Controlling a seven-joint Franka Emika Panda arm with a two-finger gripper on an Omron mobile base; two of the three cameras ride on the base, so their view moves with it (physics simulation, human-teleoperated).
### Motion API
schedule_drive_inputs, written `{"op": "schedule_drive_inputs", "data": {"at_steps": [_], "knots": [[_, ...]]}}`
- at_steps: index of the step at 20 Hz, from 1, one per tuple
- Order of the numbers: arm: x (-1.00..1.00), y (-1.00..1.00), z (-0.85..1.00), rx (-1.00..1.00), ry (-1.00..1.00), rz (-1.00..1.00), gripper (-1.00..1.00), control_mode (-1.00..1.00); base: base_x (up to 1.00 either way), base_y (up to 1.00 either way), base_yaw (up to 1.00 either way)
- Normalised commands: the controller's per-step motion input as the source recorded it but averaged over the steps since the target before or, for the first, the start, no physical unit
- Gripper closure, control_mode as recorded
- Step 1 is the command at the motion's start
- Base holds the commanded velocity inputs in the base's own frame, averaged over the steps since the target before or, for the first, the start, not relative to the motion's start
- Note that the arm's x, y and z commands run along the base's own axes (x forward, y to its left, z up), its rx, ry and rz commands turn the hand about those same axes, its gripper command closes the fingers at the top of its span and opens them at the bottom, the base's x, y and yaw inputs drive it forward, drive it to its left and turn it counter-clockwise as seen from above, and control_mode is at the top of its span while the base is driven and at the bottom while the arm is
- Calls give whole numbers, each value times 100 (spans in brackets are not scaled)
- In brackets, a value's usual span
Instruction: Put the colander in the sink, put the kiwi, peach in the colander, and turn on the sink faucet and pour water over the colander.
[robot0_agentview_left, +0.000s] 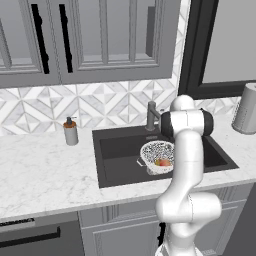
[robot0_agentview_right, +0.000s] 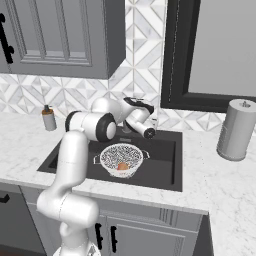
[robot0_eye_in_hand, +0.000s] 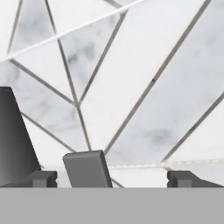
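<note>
The white mesh colander stands in the dark sink. The orange-red peach lies inside it. The kiwi is hidden. Behind the basin rises the dark sink faucet. My gripper is open and faces the tiled wall, with nothing held. In the hand view the faucet's dark body stands at the left, and its grey lever rises between my fingertips, nearer the left one. My hand hovers over the sink's back rim.
A soap-pump bottle stands on the marble counter left of the sink. A grey paper-towel roll stands to the right. Wall cabinets hang above, and a dark window frame is behind the sink.
</note>
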Motion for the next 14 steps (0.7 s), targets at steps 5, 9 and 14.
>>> {"op": "schedule_drive_inputs", "data": {"at_steps": [5, 9, 14], "knots": [[6, 0, 0, 0, 0, 0, -100, -100, 0, 0, 0], [3, 0, 0, 0, 0, 0, -100, -100, 0, 0, 0], [0, -3, 0, 0, 0, 0, -100, -100, 0, 0, 0]]}}
